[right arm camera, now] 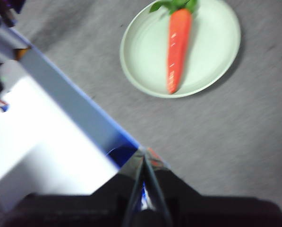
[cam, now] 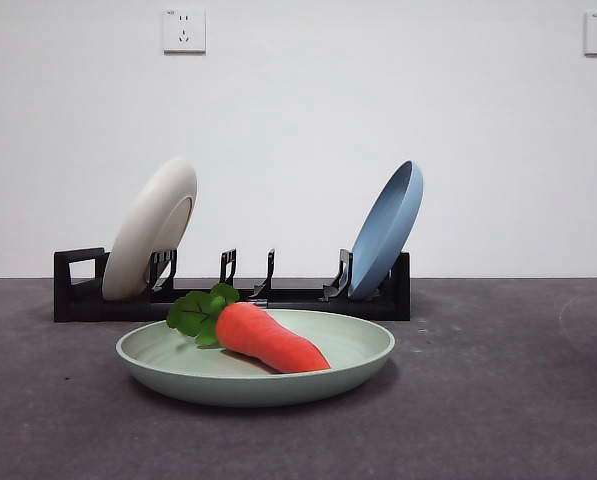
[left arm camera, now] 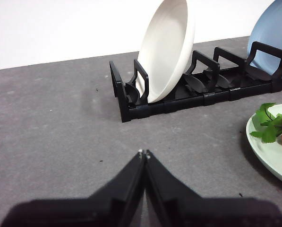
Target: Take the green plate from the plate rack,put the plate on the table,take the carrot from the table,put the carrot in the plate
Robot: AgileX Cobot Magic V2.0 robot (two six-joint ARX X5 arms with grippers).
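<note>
Carrot, bright orange toy with dark green leaves [cam: 268, 338], lies inside the pale sage-green round plate [cam: 158, 352], flat on the dark grey desk [cam: 498, 400] just before the long black plate rack [cam: 78, 290]. I read every step as done. Left gripper [left arm camera: 144, 152] and right gripper [right arm camera: 144, 153] are pulled clear, jaws pressed together, holding nothing.

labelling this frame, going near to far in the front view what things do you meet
green plate holding the carrot → plate rack with a cream-white plate and a blue plate → wall sockets
</note>
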